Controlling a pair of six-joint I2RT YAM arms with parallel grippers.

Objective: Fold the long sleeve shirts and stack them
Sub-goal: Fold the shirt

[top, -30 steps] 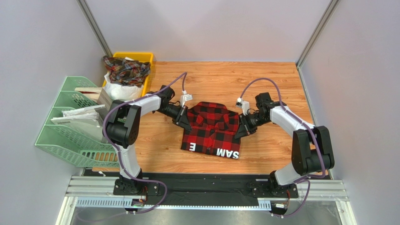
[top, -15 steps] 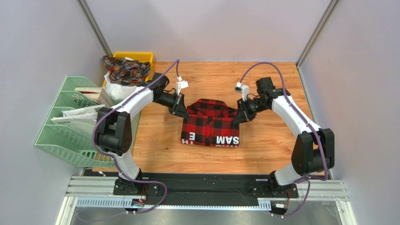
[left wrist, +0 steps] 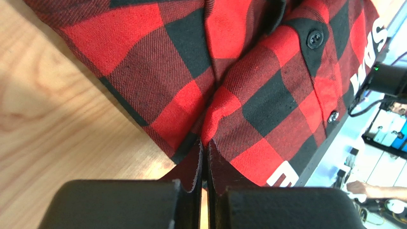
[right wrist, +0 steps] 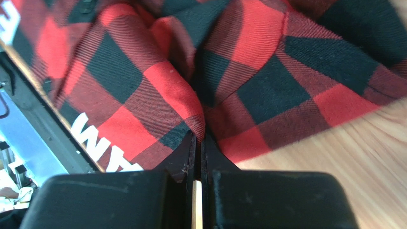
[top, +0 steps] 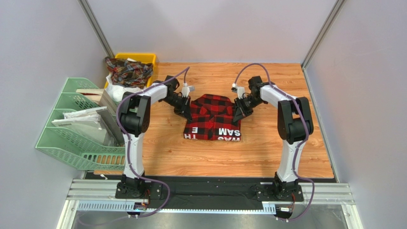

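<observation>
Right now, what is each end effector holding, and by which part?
Both grip the red-and-black shirt: the left end effector pinches a fold at its left-side edge, the right end effector one at its right-side edge.

Red-and-black check shirt (top: 212, 119) — folded to a compact rectangle, lying around the middle of the counter (top: 267, 152), slightly toward the far edge. White lettering (top: 228, 132) reads upside down along its near edge; black buttons (left wrist: 314, 37) show on the front. Second plaid shirt (top: 128, 70) — darker mixed colours, crumpled in a heap by the far-left corner.
</observation>
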